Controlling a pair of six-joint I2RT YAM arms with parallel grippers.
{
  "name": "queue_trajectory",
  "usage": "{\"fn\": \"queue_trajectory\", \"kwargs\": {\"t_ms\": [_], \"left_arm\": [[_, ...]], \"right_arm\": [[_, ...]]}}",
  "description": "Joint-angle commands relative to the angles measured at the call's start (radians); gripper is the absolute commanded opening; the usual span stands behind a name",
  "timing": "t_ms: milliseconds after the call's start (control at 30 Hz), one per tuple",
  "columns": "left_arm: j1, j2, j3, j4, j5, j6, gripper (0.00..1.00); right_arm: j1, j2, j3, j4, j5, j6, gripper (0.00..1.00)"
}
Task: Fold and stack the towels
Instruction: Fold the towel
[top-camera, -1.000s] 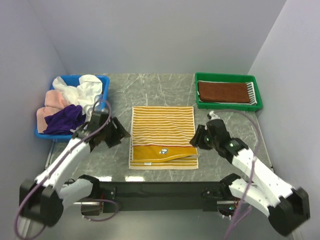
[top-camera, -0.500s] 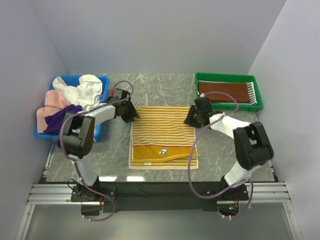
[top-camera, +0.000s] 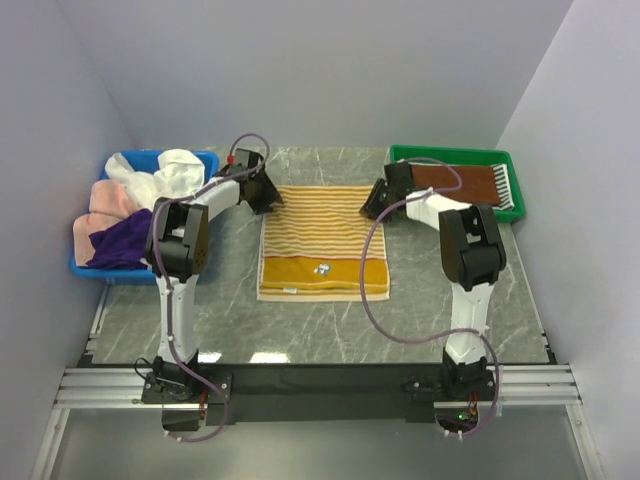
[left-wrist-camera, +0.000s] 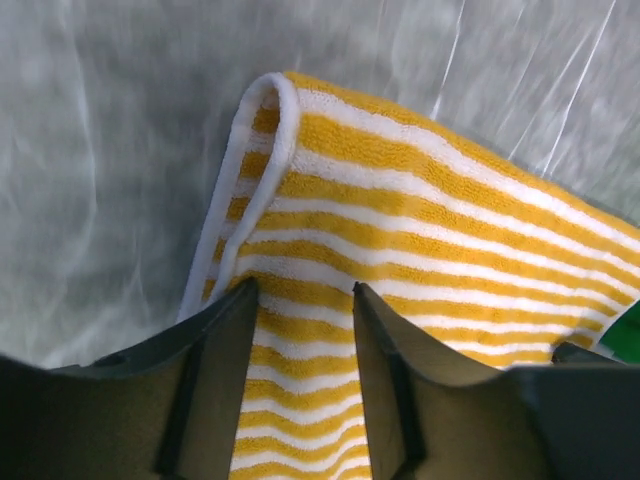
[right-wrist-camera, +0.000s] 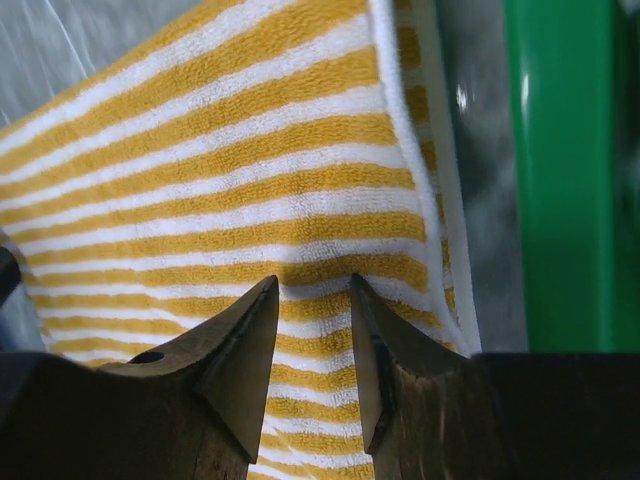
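Arms (top-camera: 215, 192) both stretched far fwd, wrists turned inward. My L pincer (top-camera: 269, 199) is opening over one far corner of yellow-white striped towel (top-camera: 322, 245), R pincer (top-camera: 371, 207) clamps the other. Rest of towel lies flat on table (top-camera: 440, 290) btwn & behind them, nearer my bases.

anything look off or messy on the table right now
The yellow striped towel has its far-left corner curled over on itself rather than lying flat. In the blue bin, the unfolded towels sit in a jumbled heap.
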Motion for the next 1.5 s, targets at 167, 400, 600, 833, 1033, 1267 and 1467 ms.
{"fn": "queue_trajectory", "kwargs": {"t_ms": [167, 400, 600, 833, 1033, 1267, 1467], "left_arm": [[0.031, -0.008, 0.117, -0.054, -0.002, 0.05, 0.72], [-0.006, -0.402, -0.22, -0.002, -0.041, -0.016, 0.84], [-0.07, -0.671, -0.547, -0.014, -0.098, -0.047, 0.79], [-0.133, -0.884, -0.863, 0.101, -0.094, -0.168, 0.68], [-0.145, -0.893, -0.951, 0.192, -0.084, -0.242, 0.58], [-0.145, -0.843, -0.952, 0.198, -0.103, -0.26, 0.52], [-0.15, -0.827, -0.943, 0.16, -0.11, -0.265, 0.53]], "right_arm": [[-0.033, 0.025, 0.205, -0.074, -0.028, -0.068, 0.44], [-0.03, -0.286, -0.117, 0.013, -0.066, -0.068, 0.5], [-0.031, -0.574, -0.407, 0.065, -0.086, -0.047, 0.68], [-0.03, -0.78, -0.665, 0.142, -0.097, -0.013, 0.64], [-0.026, -0.845, -0.805, 0.197, -0.115, 0.024, 0.63], [-0.026, -0.883, -0.848, 0.19, -0.101, 0.025, 0.63], [-0.026, -0.894, -0.842, 0.176, -0.091, 0.016, 0.63]]}}
